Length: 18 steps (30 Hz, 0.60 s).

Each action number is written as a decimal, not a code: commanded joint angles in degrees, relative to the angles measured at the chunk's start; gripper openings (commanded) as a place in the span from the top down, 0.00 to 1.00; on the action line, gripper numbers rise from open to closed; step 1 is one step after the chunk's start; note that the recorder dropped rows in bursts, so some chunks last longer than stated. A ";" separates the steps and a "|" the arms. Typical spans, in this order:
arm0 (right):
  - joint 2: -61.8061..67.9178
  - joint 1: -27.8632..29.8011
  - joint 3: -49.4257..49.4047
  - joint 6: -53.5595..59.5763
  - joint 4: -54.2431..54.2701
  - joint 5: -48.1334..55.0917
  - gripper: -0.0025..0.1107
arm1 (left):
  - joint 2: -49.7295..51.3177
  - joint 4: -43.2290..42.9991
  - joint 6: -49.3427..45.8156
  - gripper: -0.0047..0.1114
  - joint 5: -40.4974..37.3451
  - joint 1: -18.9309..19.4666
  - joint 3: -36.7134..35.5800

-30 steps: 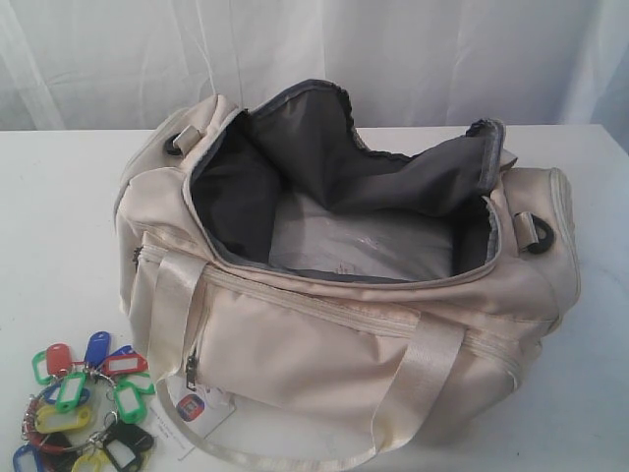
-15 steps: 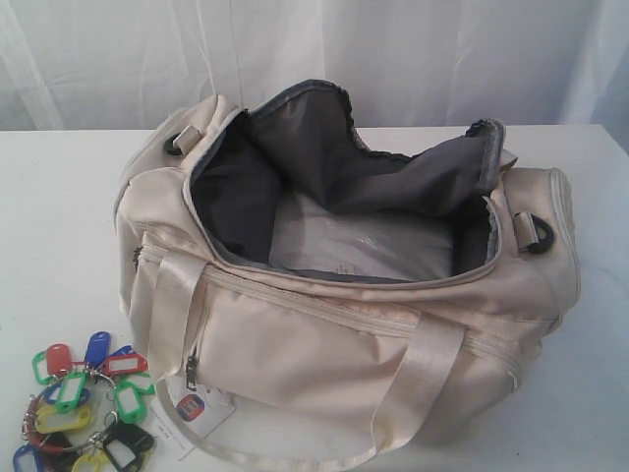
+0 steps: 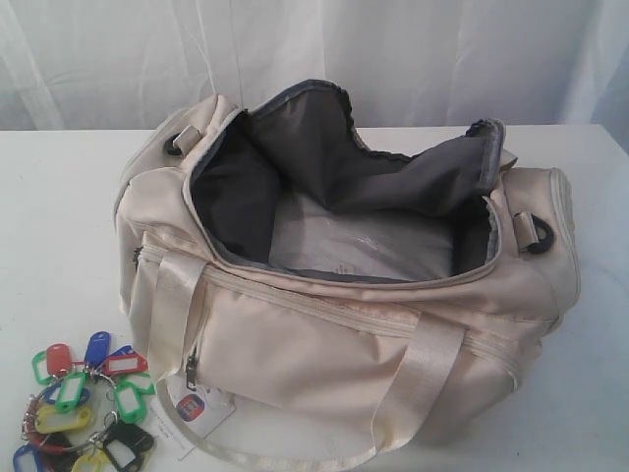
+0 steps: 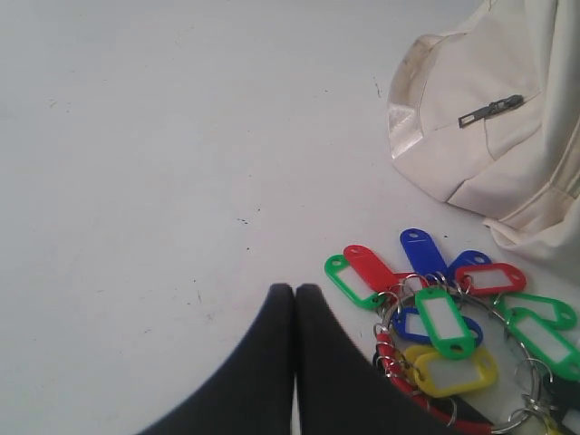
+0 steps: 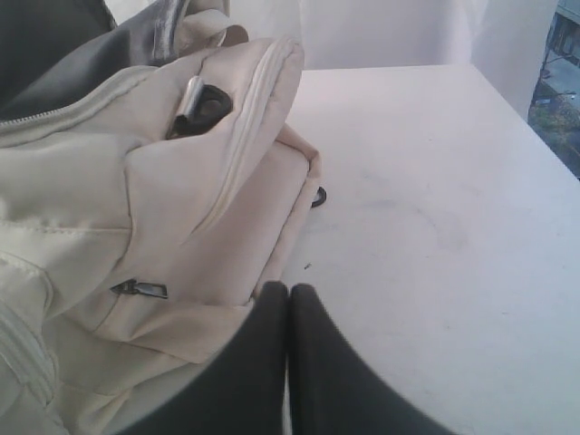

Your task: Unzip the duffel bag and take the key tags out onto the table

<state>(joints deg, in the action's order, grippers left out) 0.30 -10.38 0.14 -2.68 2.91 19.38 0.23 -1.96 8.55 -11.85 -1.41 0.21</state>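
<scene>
- On the wide white tabletop [image 3: 59,226]: cream satin duffel bag [image 3: 324,344], unzipped, grey lining [image 3: 324,167] exposed.
- Multicoloured plastic key tags [image 3: 84,403]: on tabletop beside bag.
- Left gripper [image 4: 294,292], right gripper [image 5: 288,290]: jaws pressed together, empty.

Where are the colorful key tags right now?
In the exterior view, the key tags lie on the table at the bottom left, beside the front corner of the duffel bag and its paper hangtag.

Our left gripper [image 4: 294,290] has its two black jaws pressed flat together, tip to tip. Our right gripper [image 5: 288,288] is the same, its dark jaws closed with only a thin seam between them.
</scene>
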 commanded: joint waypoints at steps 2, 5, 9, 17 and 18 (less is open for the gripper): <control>-0.30 0.19 -0.14 -0.14 -0.02 -0.07 0.98 | -0.23 -0.07 0.30 0.96 0.21 0.10 -0.21; -0.30 -1.22 -0.14 -0.14 -0.02 -0.08 0.98 | -0.23 -0.07 0.30 0.96 0.21 0.10 -0.21; -0.30 -2.75 -0.14 -0.14 -0.02 -0.08 0.98 | -0.23 -0.07 0.30 0.96 0.21 0.10 -0.21; -0.30 -2.75 -0.14 -0.14 -0.02 -0.08 0.98 | -0.23 -0.07 0.30 0.96 0.21 0.10 -0.21; -0.30 -2.75 -0.14 -0.14 -0.02 -0.08 0.98 | -0.23 -0.07 0.30 0.96 0.21 0.10 -0.21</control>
<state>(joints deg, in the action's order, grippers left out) 0.30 -13.00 0.14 -2.68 2.91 19.38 0.23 -1.96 8.55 -11.85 -1.41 0.21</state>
